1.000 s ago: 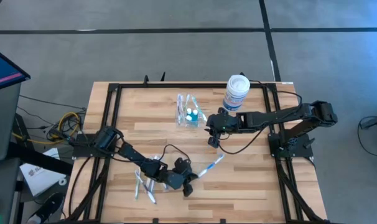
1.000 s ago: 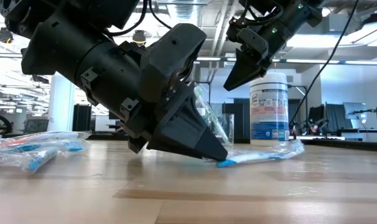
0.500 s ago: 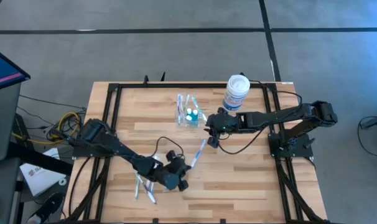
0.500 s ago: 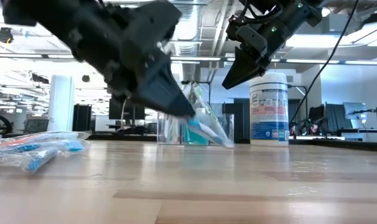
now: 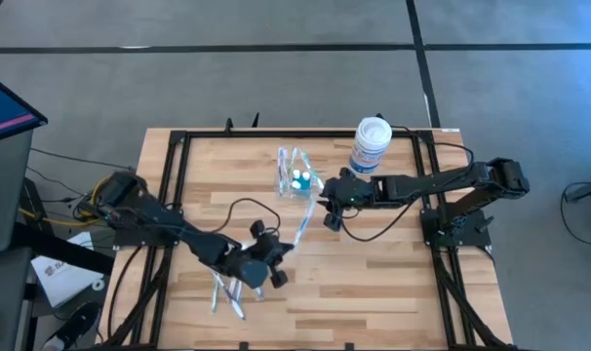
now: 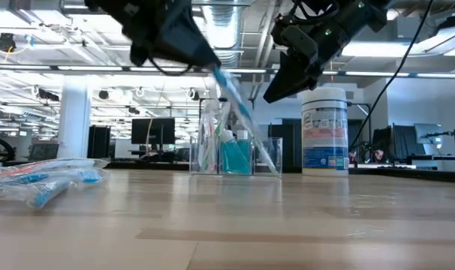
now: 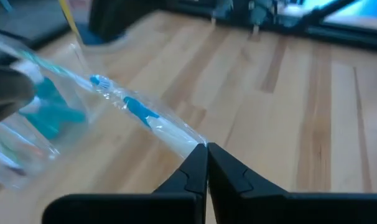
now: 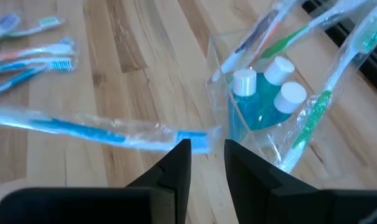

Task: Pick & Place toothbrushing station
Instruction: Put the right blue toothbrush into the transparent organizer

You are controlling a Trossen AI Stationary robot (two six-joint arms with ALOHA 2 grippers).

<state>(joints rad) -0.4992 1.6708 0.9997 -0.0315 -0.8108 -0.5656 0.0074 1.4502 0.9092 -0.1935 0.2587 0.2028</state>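
On the wooden counter [image 5: 374, 263] stood one clear, boxy plastic organizer [image 5: 295, 181] and one white cylindrical jar with a blue label [image 5: 370, 145]. Three small white-capped bottles of blue liquid [image 8: 263, 93] sat inside the organizer. One wrapped blue toothbrush [image 5: 301, 227] hung in the air. Several wrapped toothbrushes [image 5: 224, 292] lay loose; their exact number was unclear.

The wooden table [image 5: 374, 273] carried a clear organizer [image 5: 295, 180]; a white jar [image 5: 370, 146] stood beside it; wrapped toothbrushes [image 5: 225, 292] lay well apart from it.
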